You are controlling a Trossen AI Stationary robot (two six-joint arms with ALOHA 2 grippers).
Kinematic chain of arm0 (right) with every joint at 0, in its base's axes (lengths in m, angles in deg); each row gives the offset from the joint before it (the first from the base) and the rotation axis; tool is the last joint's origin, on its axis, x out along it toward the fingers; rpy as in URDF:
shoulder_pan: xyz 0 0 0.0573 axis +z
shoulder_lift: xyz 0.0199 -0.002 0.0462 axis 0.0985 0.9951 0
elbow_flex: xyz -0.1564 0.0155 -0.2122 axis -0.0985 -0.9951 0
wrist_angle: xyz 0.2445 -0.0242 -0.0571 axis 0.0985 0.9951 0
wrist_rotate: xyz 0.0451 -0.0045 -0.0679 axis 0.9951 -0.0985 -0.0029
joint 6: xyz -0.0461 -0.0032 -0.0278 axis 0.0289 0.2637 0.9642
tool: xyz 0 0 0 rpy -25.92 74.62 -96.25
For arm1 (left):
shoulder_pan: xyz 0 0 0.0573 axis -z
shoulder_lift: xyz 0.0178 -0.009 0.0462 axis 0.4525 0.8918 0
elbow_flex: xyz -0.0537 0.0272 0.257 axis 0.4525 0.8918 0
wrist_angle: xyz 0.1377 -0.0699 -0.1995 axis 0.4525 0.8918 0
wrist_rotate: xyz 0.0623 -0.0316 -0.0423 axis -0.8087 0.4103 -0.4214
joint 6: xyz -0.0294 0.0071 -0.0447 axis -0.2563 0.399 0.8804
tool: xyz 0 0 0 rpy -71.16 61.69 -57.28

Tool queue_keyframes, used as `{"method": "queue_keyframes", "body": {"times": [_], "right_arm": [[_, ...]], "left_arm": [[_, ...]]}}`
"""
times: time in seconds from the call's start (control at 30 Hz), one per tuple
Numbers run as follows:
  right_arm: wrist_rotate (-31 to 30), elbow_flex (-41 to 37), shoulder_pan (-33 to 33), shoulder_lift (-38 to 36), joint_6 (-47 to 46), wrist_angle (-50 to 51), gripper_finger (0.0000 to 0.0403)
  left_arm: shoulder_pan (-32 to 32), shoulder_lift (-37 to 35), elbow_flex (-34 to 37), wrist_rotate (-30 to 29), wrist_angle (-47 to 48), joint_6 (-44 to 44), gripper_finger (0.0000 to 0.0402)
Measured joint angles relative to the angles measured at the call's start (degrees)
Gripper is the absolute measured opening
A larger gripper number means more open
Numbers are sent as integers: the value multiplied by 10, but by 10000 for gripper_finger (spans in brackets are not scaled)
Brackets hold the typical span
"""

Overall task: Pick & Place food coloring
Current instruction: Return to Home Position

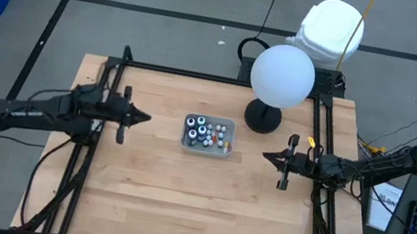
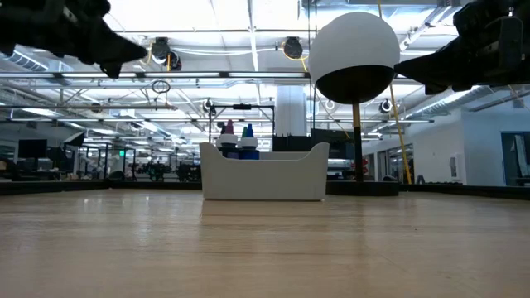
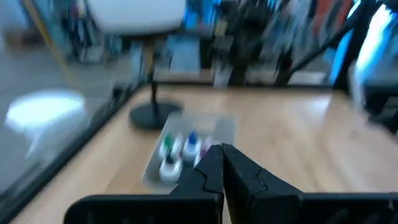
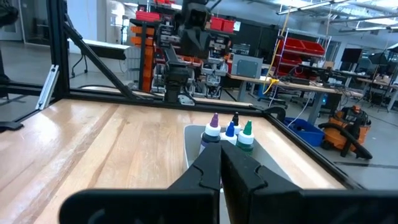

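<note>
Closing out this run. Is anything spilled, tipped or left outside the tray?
Nothing stands out. The bottles all sit inside the tray, the ones visible in the low view upright, and none lies on the table. The left gripper and right gripper hang shut and empty on either side of it.

no readable text, labels or numbers anywhere
</note>
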Motion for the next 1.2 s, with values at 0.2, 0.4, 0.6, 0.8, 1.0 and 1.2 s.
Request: {"method": "queue_keyframes", "body": {"times": [0.2,0.4,0.6,0.8,1.0,1.2], "right_arm": [[0,0,0,0,-17,-2,0],[0,0,0,-48,-16,30,0],[13,0,-17,-129,-17,112,0],[43,0,-57,-194,-33,188,0],[64,0,-85,-259,-42,262,0],[94,0,-128,-316,-61,323,0]], "left_arm": [[23,-17,86,6,-146,-36,4],[23,-34,97,7,-143,-68,4],[19,-64,97,21,-114,-86,2],[1,-65,98,54,-108,-90,2],[-18,-77,149,54,-153,-89,2],[-54,-84,195,82,-218,-70,1]]}}
